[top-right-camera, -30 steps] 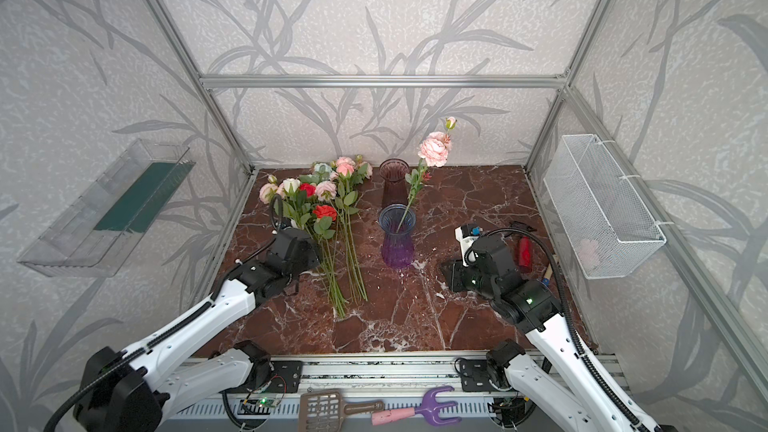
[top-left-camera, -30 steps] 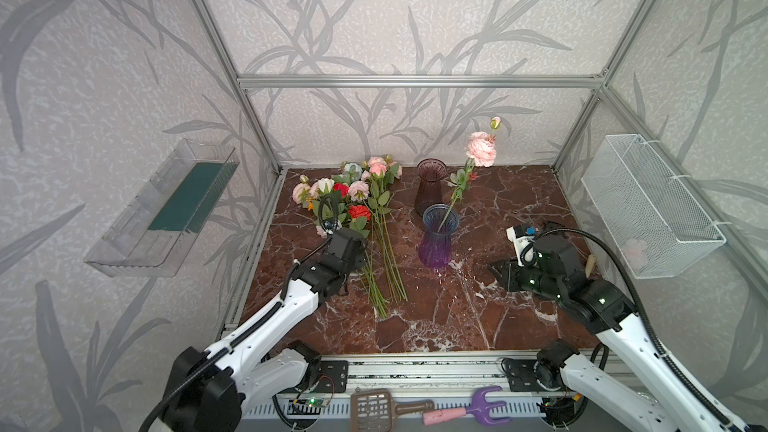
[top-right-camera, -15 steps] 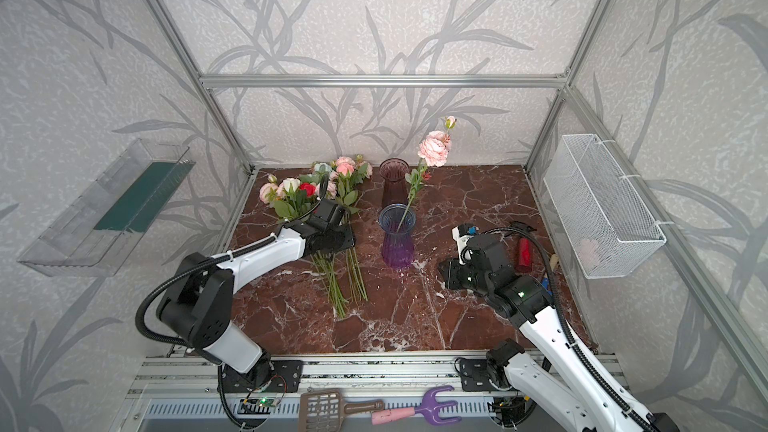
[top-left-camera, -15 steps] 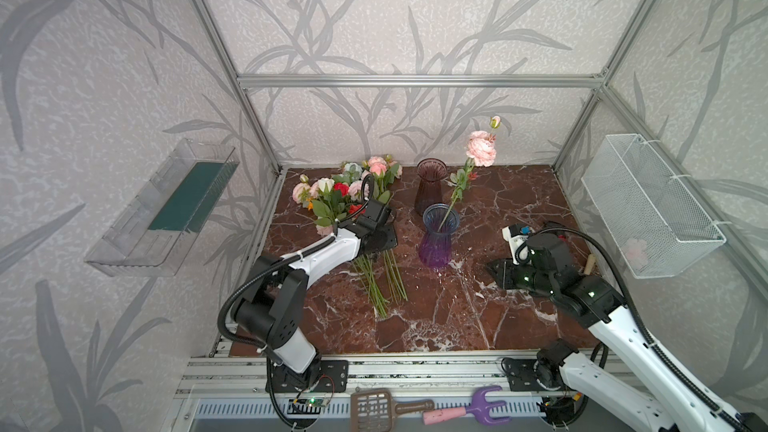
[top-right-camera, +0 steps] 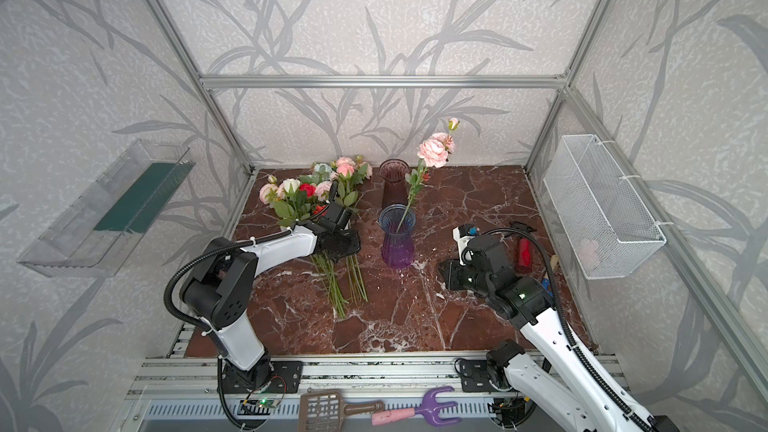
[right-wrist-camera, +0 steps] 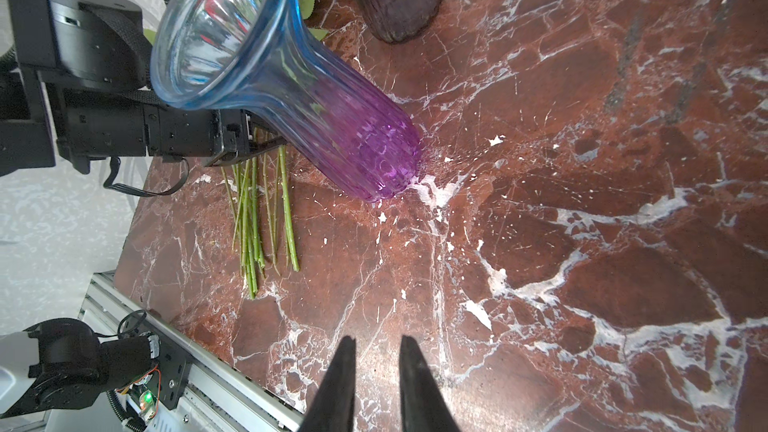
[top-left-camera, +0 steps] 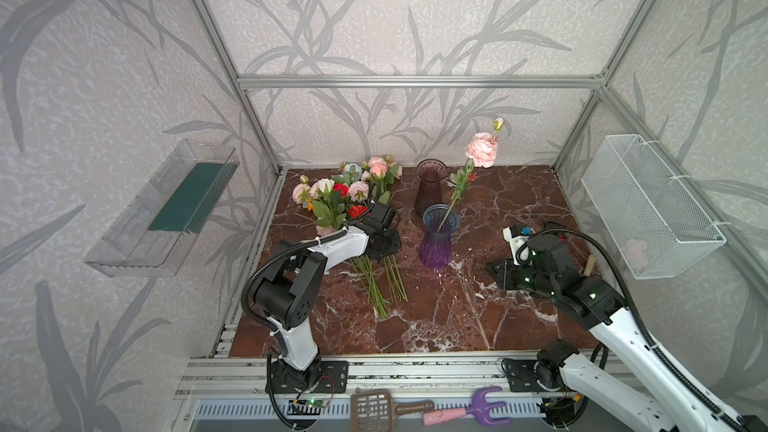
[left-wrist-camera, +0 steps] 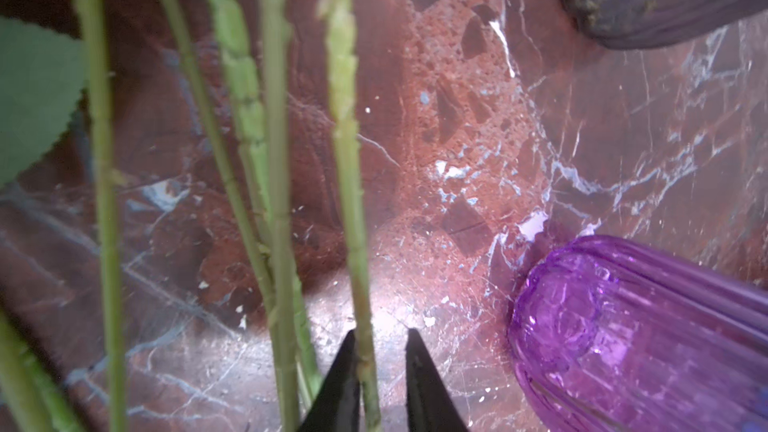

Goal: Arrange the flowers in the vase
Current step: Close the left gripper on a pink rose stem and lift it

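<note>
Vase (top-left-camera: 439,238) obstacle just R of stems (top-left-camera: 372,280)

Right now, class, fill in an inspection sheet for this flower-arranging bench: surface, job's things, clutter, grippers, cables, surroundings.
Surface: red-brown marble tabletop, white-veined.
Job's things: blue-purple vase upright, one pink flower in it; flower bunch lying on the left; dark vase behind, no flower.
Clutter: red cylinder near the right edge; scoop and rake on the front rail.
Grippers: left gripper closing on one green stem; right gripper slightly open, empty.
Cables: black conduit along each arm.
Surroundings: clear shelf on left wall, wire basket on right wall.
</note>
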Motion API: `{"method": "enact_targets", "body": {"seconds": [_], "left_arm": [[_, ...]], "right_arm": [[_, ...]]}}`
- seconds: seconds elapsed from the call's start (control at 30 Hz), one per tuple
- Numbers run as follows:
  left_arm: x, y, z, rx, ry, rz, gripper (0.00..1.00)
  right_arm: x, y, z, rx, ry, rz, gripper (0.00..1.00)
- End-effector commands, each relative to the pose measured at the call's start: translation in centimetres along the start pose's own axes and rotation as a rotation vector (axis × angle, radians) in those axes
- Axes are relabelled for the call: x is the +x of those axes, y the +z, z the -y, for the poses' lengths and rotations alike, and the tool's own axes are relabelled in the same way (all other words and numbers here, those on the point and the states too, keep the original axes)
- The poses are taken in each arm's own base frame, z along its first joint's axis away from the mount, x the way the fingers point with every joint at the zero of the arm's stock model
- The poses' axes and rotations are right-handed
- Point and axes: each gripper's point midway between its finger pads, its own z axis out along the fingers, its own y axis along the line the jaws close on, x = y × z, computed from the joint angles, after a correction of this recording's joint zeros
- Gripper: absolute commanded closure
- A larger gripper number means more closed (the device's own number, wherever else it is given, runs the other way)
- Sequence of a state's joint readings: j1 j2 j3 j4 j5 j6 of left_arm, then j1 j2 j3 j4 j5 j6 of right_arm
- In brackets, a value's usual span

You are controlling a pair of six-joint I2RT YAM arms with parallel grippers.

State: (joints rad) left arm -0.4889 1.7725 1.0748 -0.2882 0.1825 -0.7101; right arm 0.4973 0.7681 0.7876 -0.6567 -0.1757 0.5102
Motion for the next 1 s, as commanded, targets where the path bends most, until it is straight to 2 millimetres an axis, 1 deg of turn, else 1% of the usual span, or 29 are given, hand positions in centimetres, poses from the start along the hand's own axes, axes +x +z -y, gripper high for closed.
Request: {"method": "enact_targets", "body": {"seconds": [0.0, 0.13, 0.23, 0.37, 0.43, 0.5, 0.6, 0.77, 0.97], "left_arm": [[-0.4, -1.1, 1.0, 0.054, 0.014, 0.025, 0.88], [-1.4, -3.0, 1.8, 0.085, 0.021, 0.077, 1.0], [-2.1, -5.0, 2.4, 0.11, 0.013, 0.127, 1.0], [-3.2, -8.7, 3.3, 0.163, -0.003, 0.207, 1.0], [-3.8, -10.4, 3.5, 0.191, -0.021, 0.267, 1.0], [-4.3, -12.4, 3.9, 0.256, -0.039, 0.325, 1.0], [-4.7, -14.7, 4.4, 0.37, -0.059, 0.377, 1.0], [-5.0, -17.6, 4.3, 0.489, -0.05, 0.409, 1.0], [-4.7, -21.7, 6.0, 0.638, 0.093, 0.461, 1.0]], "right_arm": [[0.0, -0.5, 0.0, 0.001, 0.008, 0.009, 0.79], [-0.1, -0.9, 0.0, 0.0, 0.008, 0.02, 0.79], [0.0, -1.3, 0.0, 0.001, 0.009, 0.025, 0.79], [0.1, -1.7, 0.1, 0.003, 0.004, 0.032, 0.79], [0.0, -1.8, 0.1, 0.005, 0.0, 0.036, 0.79], [0.0, -1.8, 0.1, 0.005, -0.001, 0.038, 0.79], [-0.1, -1.8, 0.0, 0.001, -0.003, 0.039, 0.79], [-0.3, -1.9, -0.2, -0.005, -0.007, 0.04, 0.79], [-0.8, -2.2, -0.6, -0.014, -0.012, 0.054, 0.76]]}}
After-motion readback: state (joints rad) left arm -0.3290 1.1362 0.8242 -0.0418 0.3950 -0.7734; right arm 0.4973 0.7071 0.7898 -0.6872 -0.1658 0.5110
